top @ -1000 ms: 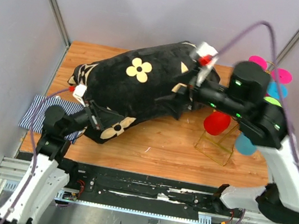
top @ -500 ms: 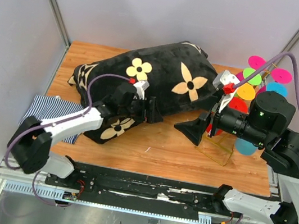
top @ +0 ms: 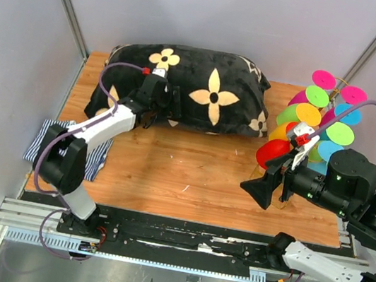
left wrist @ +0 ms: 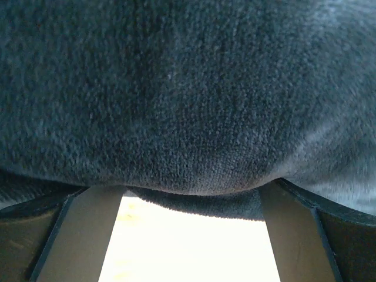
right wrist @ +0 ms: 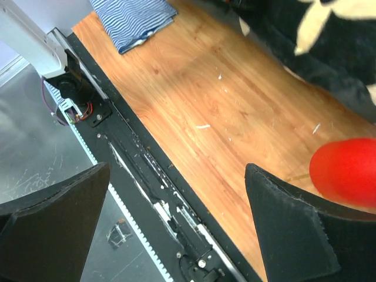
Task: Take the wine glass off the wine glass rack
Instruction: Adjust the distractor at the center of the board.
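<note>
Several coloured wine glasses hang on the gold wire rack (top: 338, 82) at the table's right side. The nearest one is a red wine glass (top: 272, 153), which also shows at the right edge of the right wrist view (right wrist: 346, 171). My right gripper (top: 263, 189) is open and empty, just in front of and below the red glass, not touching it. In its own view the right gripper (right wrist: 177, 167) looks down on the table's near edge. My left gripper (top: 163, 98) is open and pressed against the black flowered pillow (top: 196, 92). Black plush fills the left wrist view (left wrist: 188, 106).
The pillow lies along the back of the wooden table (top: 182, 176). A blue striped cloth (top: 66, 143) lies at the left front corner and also shows in the right wrist view (right wrist: 135, 17). A black rail (right wrist: 158, 188) runs along the near edge.
The pillow has moved from the table's middle to the back. My left arm has stretched out with it. My right gripper has pulled away from the pillow towards the near edge, beside the rack.
</note>
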